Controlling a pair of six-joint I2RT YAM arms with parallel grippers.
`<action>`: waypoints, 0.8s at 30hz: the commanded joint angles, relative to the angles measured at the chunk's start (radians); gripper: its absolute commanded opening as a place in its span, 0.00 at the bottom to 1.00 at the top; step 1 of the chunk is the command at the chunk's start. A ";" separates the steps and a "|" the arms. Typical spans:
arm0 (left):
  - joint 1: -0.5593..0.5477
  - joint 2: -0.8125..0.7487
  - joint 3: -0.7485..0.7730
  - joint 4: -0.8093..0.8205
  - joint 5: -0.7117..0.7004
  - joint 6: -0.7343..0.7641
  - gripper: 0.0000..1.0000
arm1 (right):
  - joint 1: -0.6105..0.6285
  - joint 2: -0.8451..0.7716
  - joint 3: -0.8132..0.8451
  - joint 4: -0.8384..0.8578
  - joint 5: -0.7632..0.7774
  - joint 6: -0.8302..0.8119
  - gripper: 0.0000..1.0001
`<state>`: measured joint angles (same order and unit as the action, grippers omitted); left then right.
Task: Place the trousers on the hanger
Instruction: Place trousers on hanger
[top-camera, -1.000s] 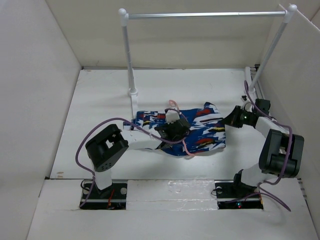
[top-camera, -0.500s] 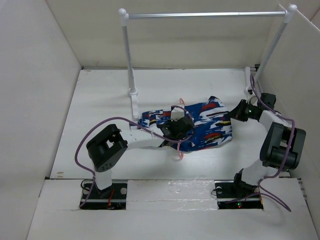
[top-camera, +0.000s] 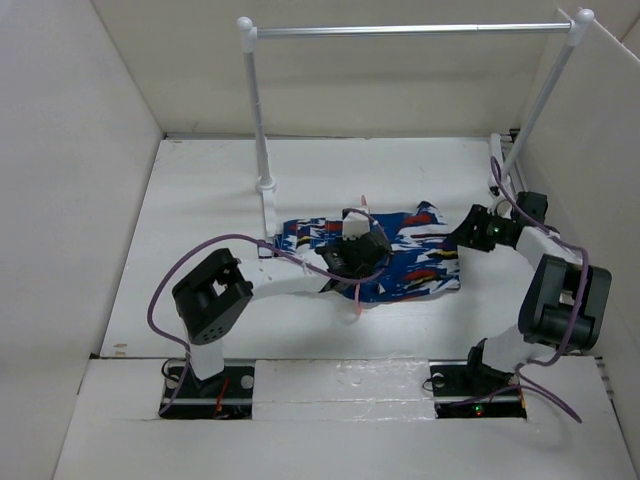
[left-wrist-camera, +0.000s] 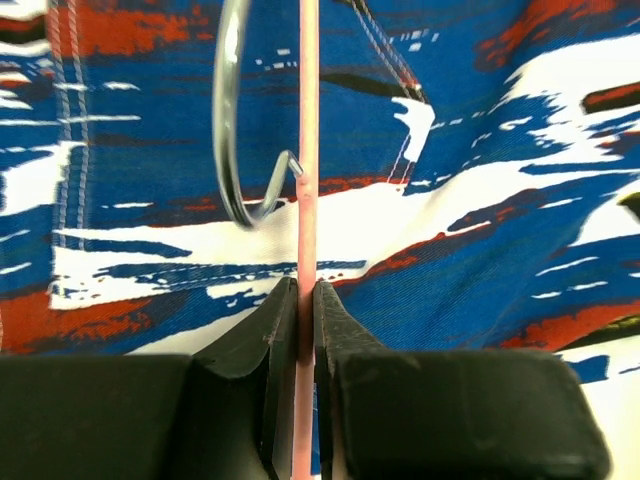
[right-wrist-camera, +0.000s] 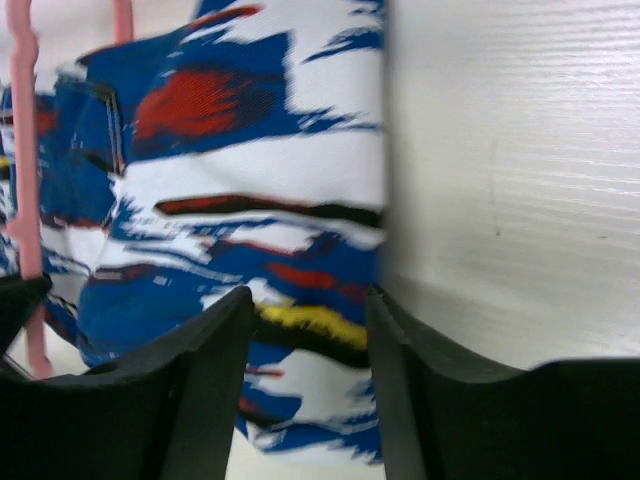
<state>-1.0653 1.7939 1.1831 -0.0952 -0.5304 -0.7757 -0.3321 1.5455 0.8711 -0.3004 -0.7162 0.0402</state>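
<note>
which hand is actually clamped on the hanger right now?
The left hand: its fingers pinch the pink hanger bar above the trousers. The right hand sits at the trousers' right edge, fabric between its fingers, no hanger.
</note>
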 joint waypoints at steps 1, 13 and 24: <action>-0.002 -0.129 0.079 -0.011 -0.106 -0.028 0.00 | 0.041 -0.108 0.071 -0.122 0.011 -0.091 0.56; -0.002 -0.297 0.305 -0.112 -0.146 0.099 0.00 | 0.563 -0.616 0.157 -0.041 0.104 0.326 0.72; -0.013 -0.399 0.165 0.051 -0.122 0.023 0.00 | 0.961 -0.616 0.008 0.325 0.265 0.713 0.75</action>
<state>-1.0721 1.4746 1.3640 -0.1959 -0.6422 -0.7082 0.5644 0.9325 0.8997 -0.0967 -0.5488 0.6415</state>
